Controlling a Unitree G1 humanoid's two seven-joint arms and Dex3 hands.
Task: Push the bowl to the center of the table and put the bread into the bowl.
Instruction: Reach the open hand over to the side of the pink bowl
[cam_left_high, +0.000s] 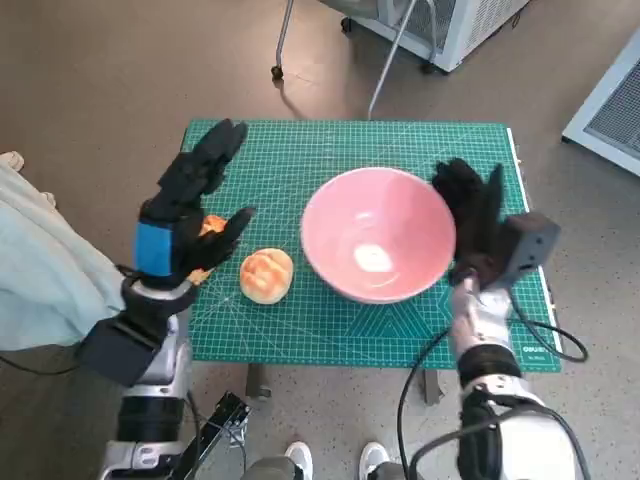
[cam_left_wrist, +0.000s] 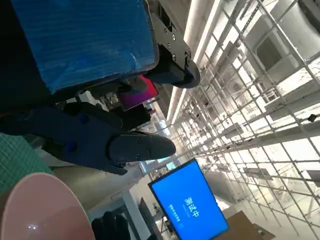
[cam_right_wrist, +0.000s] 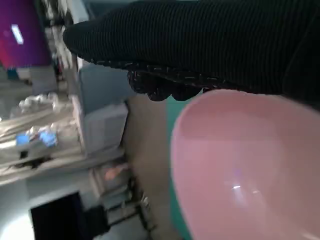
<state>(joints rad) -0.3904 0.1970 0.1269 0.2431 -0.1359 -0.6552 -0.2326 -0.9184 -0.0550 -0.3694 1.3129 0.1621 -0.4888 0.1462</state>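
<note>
A pink bowl (cam_left_high: 378, 234) stands empty on the green cutting mat (cam_left_high: 300, 320), slightly right of the table's middle. My right hand (cam_left_high: 472, 213), in its black glove, lies flat against the bowl's right side with fingers straight. The bowl's rim (cam_right_wrist: 250, 165) fills the right wrist view under the glove (cam_right_wrist: 200, 45). A round bread roll (cam_left_high: 266, 275) lies on the mat left of the bowl. My left hand (cam_left_high: 192, 205) hovers raised at the mat's left edge, fingers spread, holding nothing. The left wrist view shows its fingers (cam_left_wrist: 115, 145) and part of the bowl (cam_left_wrist: 45, 210).
A pale cloth (cam_left_high: 40, 260) hangs at the far left beside the table. Metal chair legs (cam_left_high: 385, 60) and a white unit (cam_left_high: 450, 25) stand beyond the table's far edge. Cables (cam_left_high: 540, 335) trail near my right forearm. Something orange (cam_left_high: 212, 226) shows behind my left hand.
</note>
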